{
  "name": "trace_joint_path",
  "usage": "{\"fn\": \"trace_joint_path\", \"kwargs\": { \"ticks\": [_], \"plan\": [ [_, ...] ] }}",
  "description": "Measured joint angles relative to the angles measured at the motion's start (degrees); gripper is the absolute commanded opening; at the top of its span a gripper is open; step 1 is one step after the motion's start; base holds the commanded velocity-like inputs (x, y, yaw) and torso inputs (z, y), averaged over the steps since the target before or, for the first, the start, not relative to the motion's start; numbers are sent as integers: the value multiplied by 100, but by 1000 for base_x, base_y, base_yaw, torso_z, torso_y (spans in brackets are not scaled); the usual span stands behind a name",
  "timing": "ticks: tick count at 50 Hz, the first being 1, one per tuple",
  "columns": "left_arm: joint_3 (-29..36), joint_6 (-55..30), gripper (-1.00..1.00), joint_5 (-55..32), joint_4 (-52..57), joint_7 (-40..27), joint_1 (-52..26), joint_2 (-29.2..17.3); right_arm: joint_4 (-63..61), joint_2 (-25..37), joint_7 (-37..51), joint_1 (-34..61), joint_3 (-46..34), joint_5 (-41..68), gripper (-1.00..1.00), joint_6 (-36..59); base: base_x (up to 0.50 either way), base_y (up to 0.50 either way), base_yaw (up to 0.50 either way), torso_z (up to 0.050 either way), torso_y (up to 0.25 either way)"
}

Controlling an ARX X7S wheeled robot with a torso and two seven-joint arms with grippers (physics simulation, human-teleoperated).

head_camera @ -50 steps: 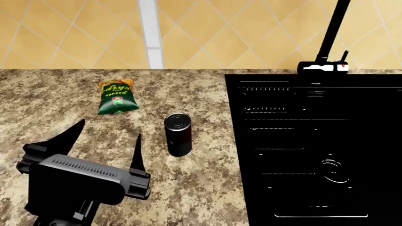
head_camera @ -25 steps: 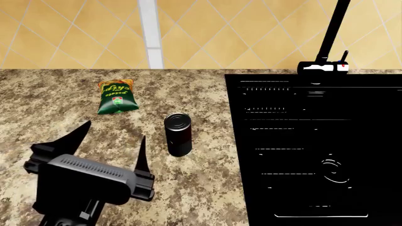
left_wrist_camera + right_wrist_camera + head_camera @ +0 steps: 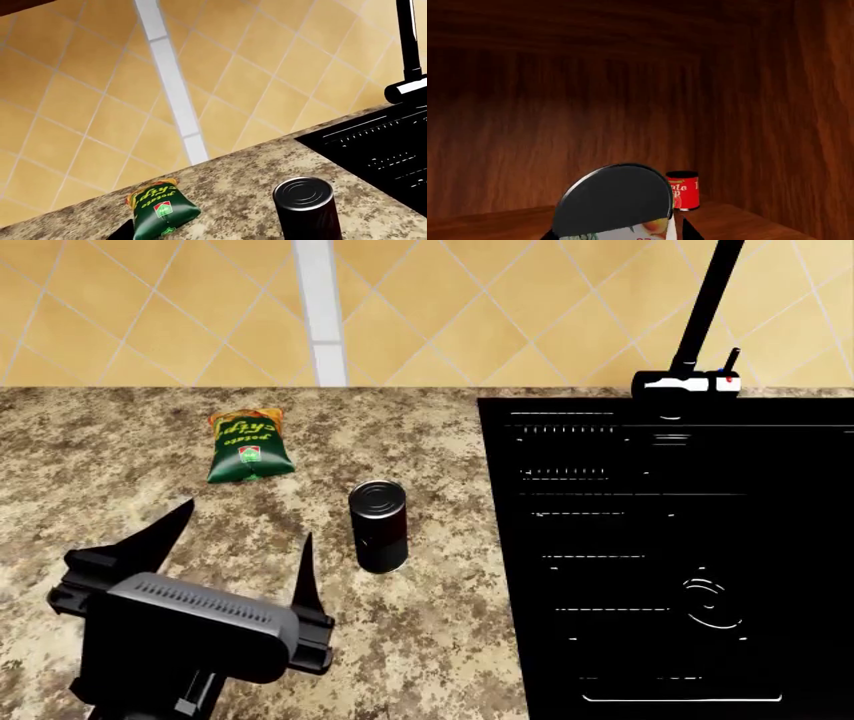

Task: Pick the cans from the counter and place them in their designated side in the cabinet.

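Note:
The dark can (image 3: 379, 525) with a silvery top stands upright on the speckled granite counter (image 3: 120, 490); it also shows in the left wrist view (image 3: 307, 210). My left gripper (image 3: 243, 530) is open and empty, just left of and nearer than the can, apart from it. One dark fingertip (image 3: 122, 232) shows at the edge of the left wrist view. My right gripper (image 3: 617, 235) is out of the head view, inside the wooden cabinet (image 3: 594, 100). It is shut on the white can (image 3: 614, 200), whose dark lid faces the camera.
A green-and-orange chip bag (image 3: 246, 445) lies behind the left gripper, also in the left wrist view (image 3: 160, 210). The black sink (image 3: 681, 560) with its faucet (image 3: 694, 330) fills the right. A red can (image 3: 682, 190) stands on the cabinet shelf near the right wall.
My left gripper has shifted slightly to the right, toward the dark can, still open. The can and the chip bag have not moved.

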Motion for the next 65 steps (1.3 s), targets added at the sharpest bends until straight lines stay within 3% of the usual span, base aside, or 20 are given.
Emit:
{"fn": "trace_joint_path", "kwargs": {
  "ticks": [7, 29, 30, 46, 59, 65],
  "plan": [
    [25, 4, 100, 26, -5, -31, 69, 6, 736, -435, -289, 65, 524, -917, -100, 219, 0, 0, 0, 0, 0],
    [129, 190, 100, 203, -188, -26, 395, -53, 649, -895, -694, -597, 2972, -3996, -100, 281, 0, 0, 0, 0, 0],
    [130, 198, 100, 208, -193, -26, 405, -59, 648, -916, -726, -625, 3098, -4132, 100, 270, 10, 0, 0, 0, 0],
    [143, 302, 100, 281, -299, -22, 541, -58, 942, -1183, -1321, -683, 4544, -5617, 100, 166, 0, 0, 0, 0, 0],
    [133, 407, 100, 322, -402, 28, 625, -41, 1469, -1323, -1673, -387, 4918, -6173, 100, 218, 0, 0, 0, 0, 0],
    [130, 453, 100, 341, -452, 64, 660, -22, 925, -1347, -1784, -538, 4961, -6220, 100, 682, 0, 0, 0, 0, 0]
  ]
}}
